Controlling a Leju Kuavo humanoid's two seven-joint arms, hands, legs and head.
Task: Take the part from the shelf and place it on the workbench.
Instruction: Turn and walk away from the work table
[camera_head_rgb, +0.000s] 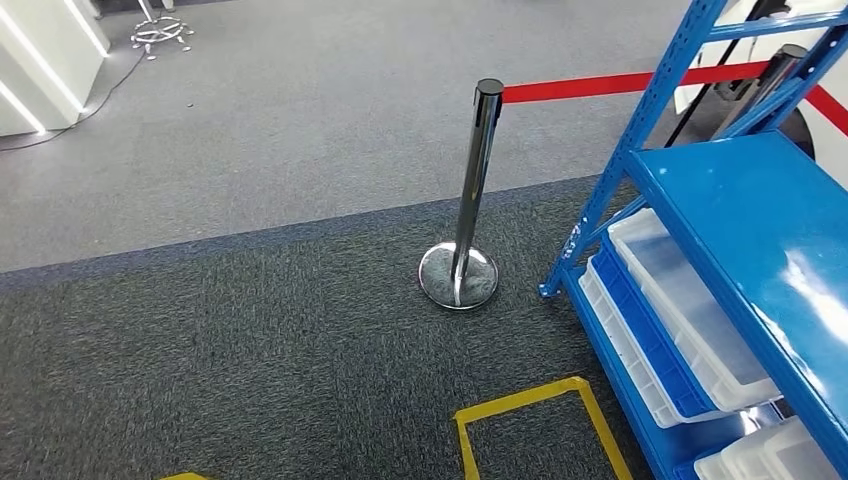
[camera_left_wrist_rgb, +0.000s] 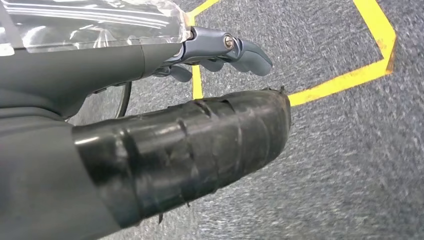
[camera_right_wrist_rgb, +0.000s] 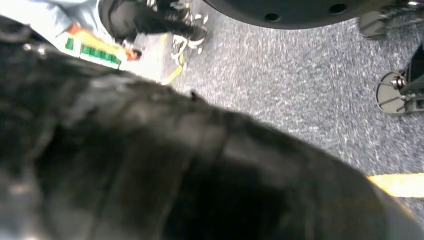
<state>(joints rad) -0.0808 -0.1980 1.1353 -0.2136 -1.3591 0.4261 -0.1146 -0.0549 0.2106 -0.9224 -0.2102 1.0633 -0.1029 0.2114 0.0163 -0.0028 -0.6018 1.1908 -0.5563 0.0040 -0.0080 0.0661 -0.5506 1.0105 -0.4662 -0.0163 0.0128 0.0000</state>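
A blue metal shelf (camera_head_rgb: 740, 210) stands at the right of the head view. Its top board is bare, and translucent white bins (camera_head_rgb: 690, 310) sit on the level below, with another bin (camera_head_rgb: 770, 455) lower down. I cannot make out any part in them. My left hand (camera_left_wrist_rgb: 200, 125) hangs over the grey carpet, its black-taped thumb (camera_left_wrist_rgb: 210, 145) apart from its grey fingers (camera_left_wrist_rgb: 245, 50), with nothing between them. My right hand (camera_right_wrist_rgb: 175, 170) is a dark blur close to the camera, and its fingers are hidden.
A chrome stanchion (camera_head_rgb: 470, 200) with a red belt (camera_head_rgb: 600, 85) stands just left of the shelf's corner post. A yellow taped square (camera_head_rgb: 530, 420) marks the dark carpet at the front. A white cabinet (camera_head_rgb: 40, 60) is at the far left.
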